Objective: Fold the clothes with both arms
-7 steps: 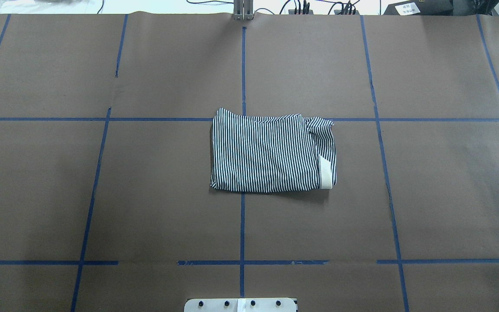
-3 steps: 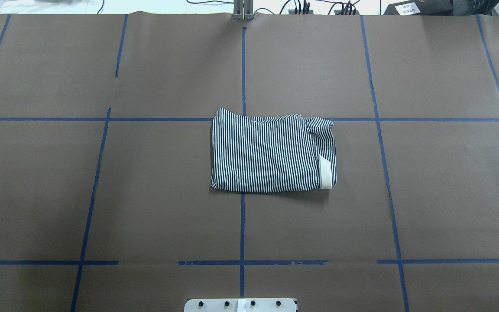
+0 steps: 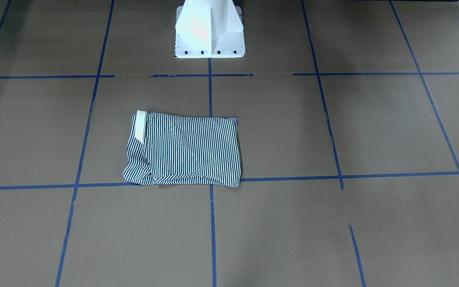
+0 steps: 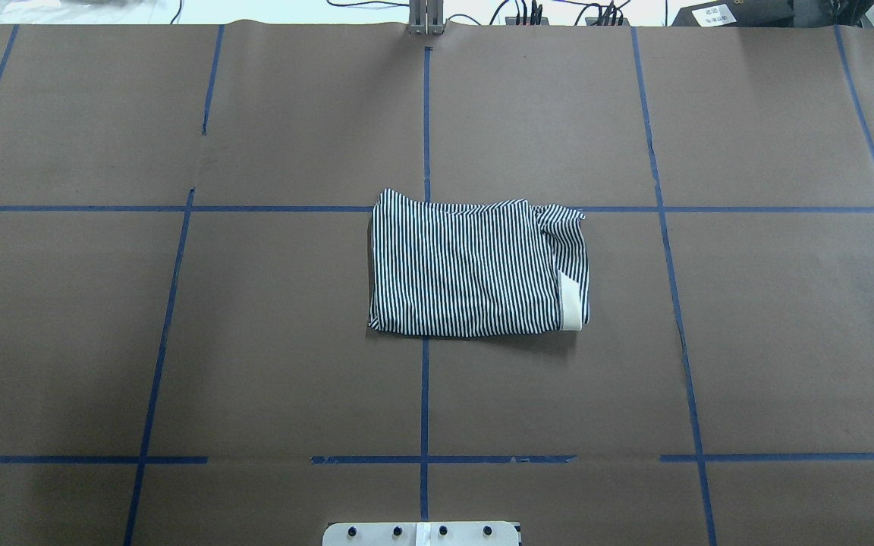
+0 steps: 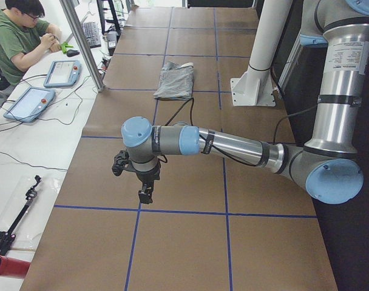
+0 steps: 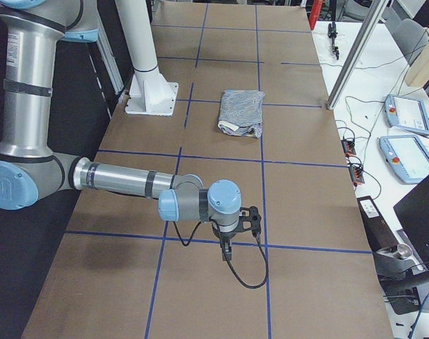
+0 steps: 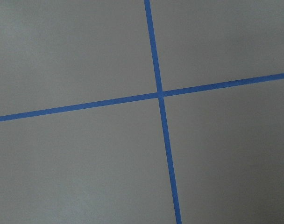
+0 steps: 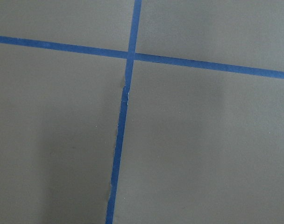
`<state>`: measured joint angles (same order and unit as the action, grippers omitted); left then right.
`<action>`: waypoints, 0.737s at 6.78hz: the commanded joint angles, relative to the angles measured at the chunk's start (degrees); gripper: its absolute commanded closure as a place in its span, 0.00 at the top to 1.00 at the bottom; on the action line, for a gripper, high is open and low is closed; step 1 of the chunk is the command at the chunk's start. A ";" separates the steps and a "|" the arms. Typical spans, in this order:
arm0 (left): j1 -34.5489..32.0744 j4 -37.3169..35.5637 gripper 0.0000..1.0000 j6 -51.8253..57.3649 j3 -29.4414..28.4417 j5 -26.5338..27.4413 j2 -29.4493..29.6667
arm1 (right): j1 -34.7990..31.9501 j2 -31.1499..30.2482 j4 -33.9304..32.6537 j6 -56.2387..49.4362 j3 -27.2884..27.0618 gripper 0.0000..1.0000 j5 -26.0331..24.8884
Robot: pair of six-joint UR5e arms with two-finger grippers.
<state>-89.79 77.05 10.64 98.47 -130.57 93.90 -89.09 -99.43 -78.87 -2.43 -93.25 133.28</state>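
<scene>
Brown paper over the whole surface [image 4: 255, 341], ruled into large squares by blue tape lines [image 4: 424, 394], ragged and broken in places. At the middle of one long edge, a white pedestal base [image 3: 208, 30] with a row of dark bolts along its foot. Along the opposite long edge, a white side surface [image 5: 45, 139]; carries two blue-rimmed pendants [image 5: 28, 103], loose black cables [image 5: 14, 163] and a slanting metal post [image 5: 84, 45]. At its far end, a seated person [image 5: 14, 39] in a green shirt. At its near end, a red cylinder [image 5: 5, 265].
</scene>
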 commanded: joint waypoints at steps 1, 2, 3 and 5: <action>2.34 6.14 1.00 0.43 -0.03 -1.69 -4.56 | -0.03 -0.23 -0.32 0.23 -0.09 1.00 0.14; 2.08 10.62 1.00 0.44 0.75 -7.97 -10.09 | -0.03 -0.32 -2.93 0.32 -0.70 1.00 0.23; 1.90 14.67 1.00 0.18 0.76 -9.86 -12.67 | -0.03 -0.76 -6.79 0.24 -3.75 1.00 0.23; 1.90 14.88 1.00 -0.09 0.23 -9.09 -12.25 | -0.03 -0.76 -6.65 -0.03 -3.70 1.00 -0.65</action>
<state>-87.86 91.18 10.62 98.92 -139.45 81.96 -89.12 -100.14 -85.15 -2.34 -96.63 132.90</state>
